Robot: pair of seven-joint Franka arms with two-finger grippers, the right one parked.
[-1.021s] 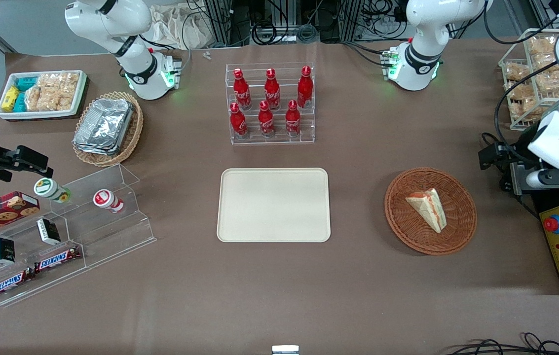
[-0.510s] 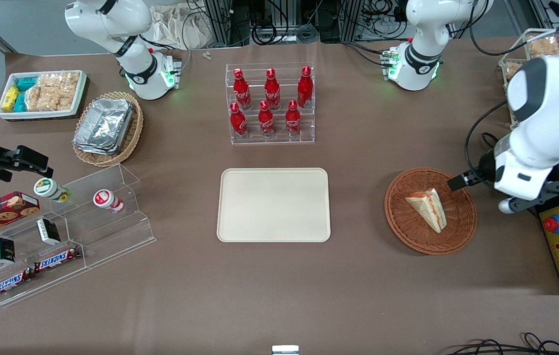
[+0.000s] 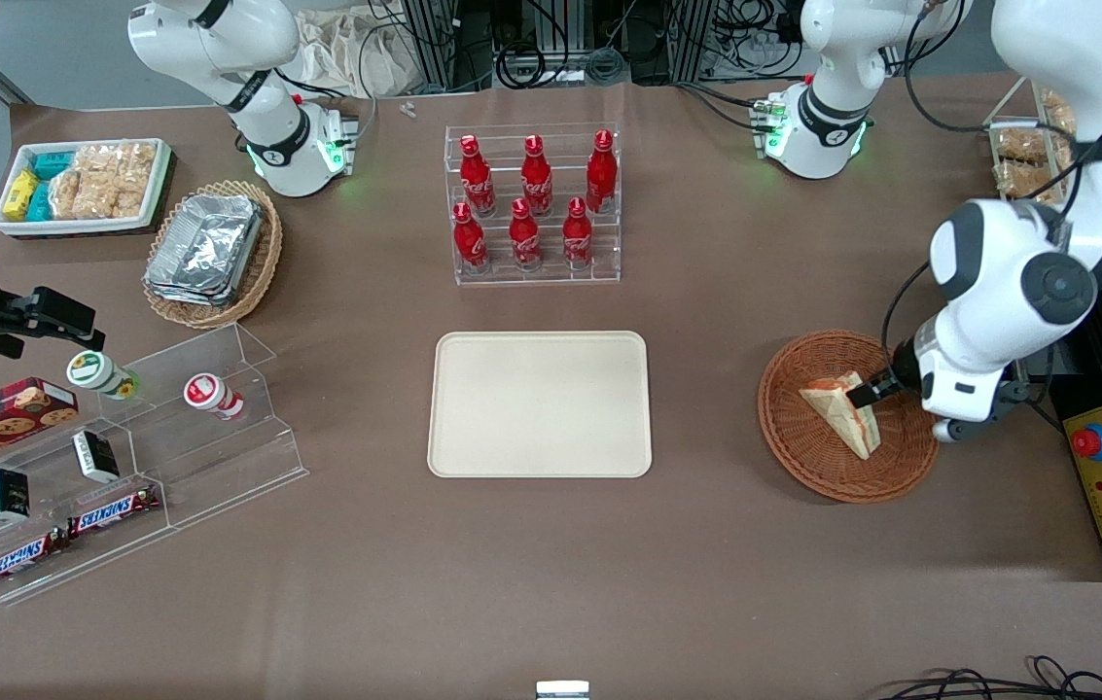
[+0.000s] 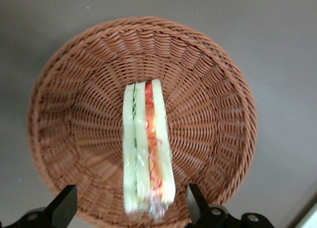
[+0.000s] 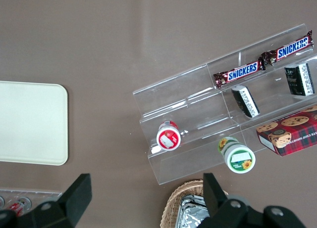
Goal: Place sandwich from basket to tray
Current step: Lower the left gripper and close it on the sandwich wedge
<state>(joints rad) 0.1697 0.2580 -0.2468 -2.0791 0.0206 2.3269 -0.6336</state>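
My gripper [image 4: 130, 208] hangs over the basket [image 3: 808, 457], above the part of it nearest my own end of the table, and my fingers [image 4: 63, 206] stand wide apart with nothing between them but air. Seen from my wrist, the 2 dark fingertips sit one on each side of the sandwich [image 4: 147, 149], apart from it, with its nearer end lying between them. The sandwich lies on the woven floor of the basket [image 4: 213, 104], roughly at its middle, resting on an edge so that its cut edge faces up at my camera: pale bread layers with a green strip and an orange-red strip running along its length. In the front view the sandwich [image 3: 840, 412] shows as a pale wedge, and my gripper [image 3: 870, 393] is a dark tip just over its edge, reaching in from my white wrist. The tray [image 3: 540, 403] lies flat on the brown table [image 3: 551, 583] at the middle, well apart from the basket, toward the parked arm's end from it. Farther from the front camera than the tray stands a clear rack [image 3: 536, 272] holding 6 red bottles [image 3: 524, 235] in 2 rows of 3.
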